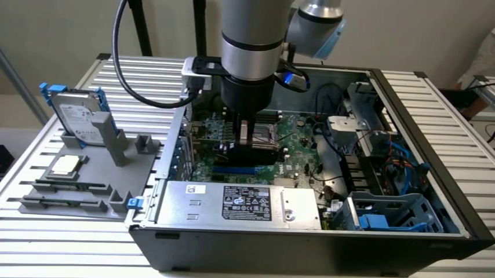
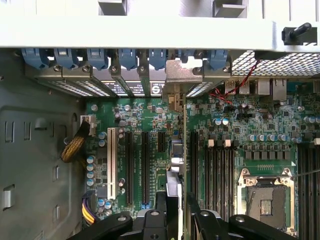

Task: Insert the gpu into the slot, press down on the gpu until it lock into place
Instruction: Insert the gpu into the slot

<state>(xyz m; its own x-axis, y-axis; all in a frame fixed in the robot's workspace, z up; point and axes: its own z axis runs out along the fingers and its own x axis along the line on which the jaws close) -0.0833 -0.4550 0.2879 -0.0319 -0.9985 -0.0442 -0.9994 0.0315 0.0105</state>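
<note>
My gripper (image 1: 251,147) reaches down into the open computer case over the green motherboard (image 1: 298,139). It is shut on the gpu (image 1: 259,155), a black card held upright and lengthwise between the fingers. The bright-blue slot (image 1: 236,171) lies just in front of and below the card's lower edge; I cannot tell whether the card touches it. In the wrist view the gpu runs edge-on away from the gripper (image 2: 176,210), and its metal bracket (image 2: 182,74) sits at the case's rear openings. The slot is hidden there.
A silver power-supply box (image 1: 240,202) fills the case's near side. Black memory slots (image 2: 217,170) and the CPU socket (image 2: 265,200) lie beside the card. Cables (image 1: 371,150) and a blue drive cage (image 1: 386,214) are at the exterior view's right. A grey fixture with a hard drive (image 1: 81,116) stands outside the case.
</note>
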